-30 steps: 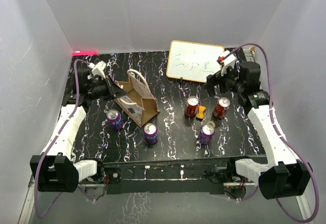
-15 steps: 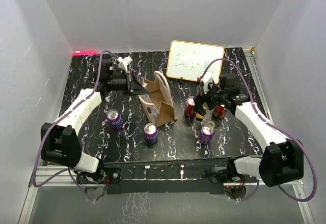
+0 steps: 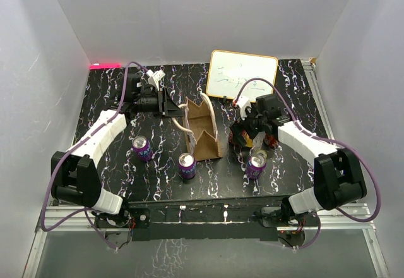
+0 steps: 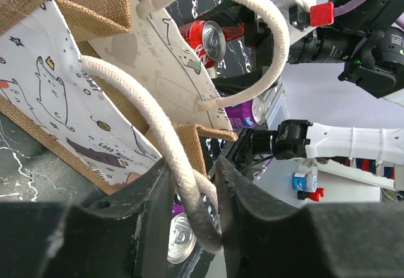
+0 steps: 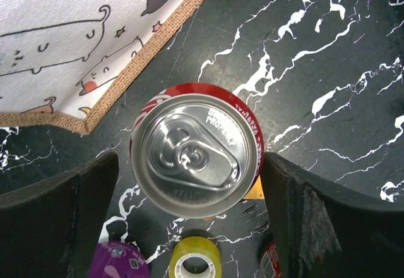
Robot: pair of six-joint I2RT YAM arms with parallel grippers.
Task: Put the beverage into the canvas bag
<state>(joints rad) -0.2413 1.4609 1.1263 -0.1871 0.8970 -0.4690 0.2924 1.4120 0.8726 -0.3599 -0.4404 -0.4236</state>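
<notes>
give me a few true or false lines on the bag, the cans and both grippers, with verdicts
1. The canvas bag stands upright, mouth open. True.
2. The right gripper is clamped on a purple can. False: its open jaws straddle a red can, without touching it.
3. A cream handle runs between the left gripper fingers. True.
4. A can already sits inside the bag. False: none is visible in it.

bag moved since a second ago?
Yes. The canvas bag has shifted right, toward the whiteboard and the red can, and turned upright.
</notes>
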